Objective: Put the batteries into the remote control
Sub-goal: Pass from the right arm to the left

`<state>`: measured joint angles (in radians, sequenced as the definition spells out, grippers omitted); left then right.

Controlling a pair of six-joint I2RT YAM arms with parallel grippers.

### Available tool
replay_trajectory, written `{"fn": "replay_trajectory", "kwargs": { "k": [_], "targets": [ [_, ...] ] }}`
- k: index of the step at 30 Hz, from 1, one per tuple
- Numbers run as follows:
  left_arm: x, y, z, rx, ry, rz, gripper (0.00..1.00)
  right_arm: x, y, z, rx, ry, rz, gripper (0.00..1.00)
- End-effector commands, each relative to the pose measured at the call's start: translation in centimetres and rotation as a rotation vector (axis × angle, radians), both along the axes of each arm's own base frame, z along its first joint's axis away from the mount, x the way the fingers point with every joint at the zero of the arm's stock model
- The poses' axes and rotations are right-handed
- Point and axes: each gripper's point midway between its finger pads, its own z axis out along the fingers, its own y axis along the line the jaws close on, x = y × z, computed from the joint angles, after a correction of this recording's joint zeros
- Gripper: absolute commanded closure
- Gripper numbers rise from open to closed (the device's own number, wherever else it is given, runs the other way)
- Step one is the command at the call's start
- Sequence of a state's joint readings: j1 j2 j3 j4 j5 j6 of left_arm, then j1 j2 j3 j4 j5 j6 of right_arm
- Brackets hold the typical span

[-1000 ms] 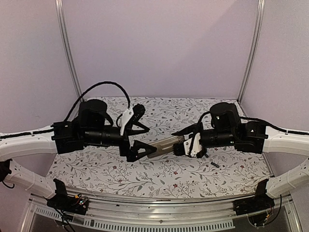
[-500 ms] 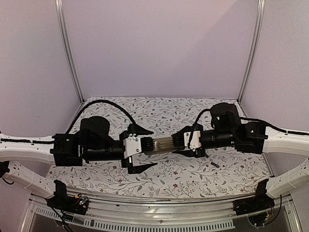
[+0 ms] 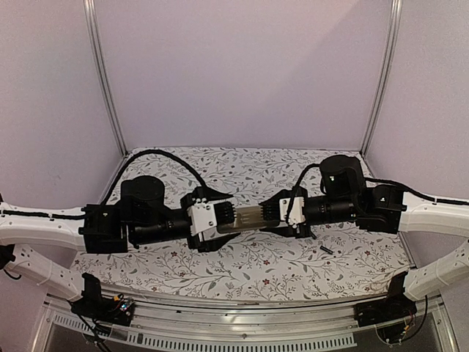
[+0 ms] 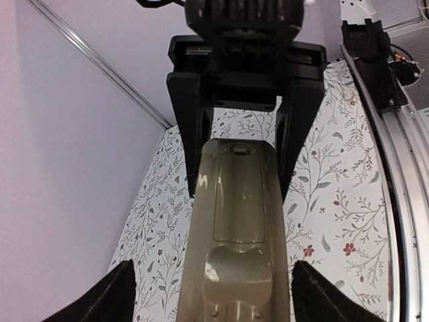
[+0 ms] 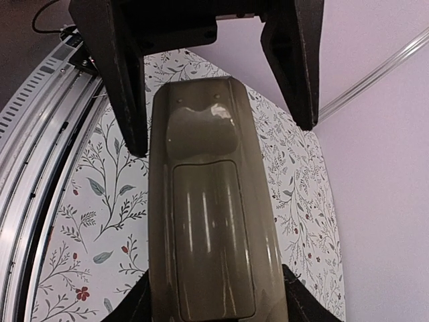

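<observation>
The remote control (image 3: 248,218) hangs level above the table between both arms, its grey-tan underside (image 4: 234,228) with a rectangular cover panel (image 5: 209,235) facing the wrist cameras. My right gripper (image 3: 270,214) is shut on its right end, fingers pressed against both sides (image 5: 213,303). Around its left end stands my left gripper (image 3: 229,218), open, with a gap showing between each finger and the remote (image 4: 218,295). One battery (image 3: 326,250), a small dark cylinder, lies on the table below the right arm. Another battery shows partly, just beside the right gripper.
A floral cloth (image 3: 249,264) covers the table. Purple walls and metal corner posts (image 3: 102,73) close in the back and sides. A metal rail (image 3: 242,330) runs along the near edge between the arm bases.
My left gripper turned at the remote's left end, and its jaws have narrowed. The right gripper kept its hold and levelled the remote.
</observation>
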<state>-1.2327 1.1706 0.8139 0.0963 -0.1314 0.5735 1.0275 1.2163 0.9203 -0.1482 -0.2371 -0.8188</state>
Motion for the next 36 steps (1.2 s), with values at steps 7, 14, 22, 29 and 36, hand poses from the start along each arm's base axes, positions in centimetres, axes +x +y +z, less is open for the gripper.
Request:
{"fn": "replay_trajectory", "kwargs": {
  "k": [7, 14, 22, 29, 36],
  "targets": [
    [-0.2, 0.4, -1.2, 0.021, 0.08, -0.029, 0.36, -0.3, 0.2, 1.3, 0.062, -0.009, 0.001, 0.75],
    [-0.4, 0.2, -0.9, 0.011, 0.082, -0.048, 0.54, -0.2, 0.2, 1.4, 0.066, -0.015, 0.003, 0.75],
    [0.2, 0.4, -0.5, -0.008, 0.069, -0.015, 0.93, 0.1, 0.2, 1.9, 0.101, 0.005, -0.031, 0.52],
    [1.1, 0.9, -1.0, 0.006, 0.031, 0.039, 1.0, 2.6, -2.2, 5.9, 0.28, 0.185, -0.288, 0.17],
    [0.3, 1.0, 0.1, -0.043, -0.011, -0.015, 1.0, 2.8, -5.2, 7.7, 0.44, 0.714, -0.298, 0.01]
  ]
}}
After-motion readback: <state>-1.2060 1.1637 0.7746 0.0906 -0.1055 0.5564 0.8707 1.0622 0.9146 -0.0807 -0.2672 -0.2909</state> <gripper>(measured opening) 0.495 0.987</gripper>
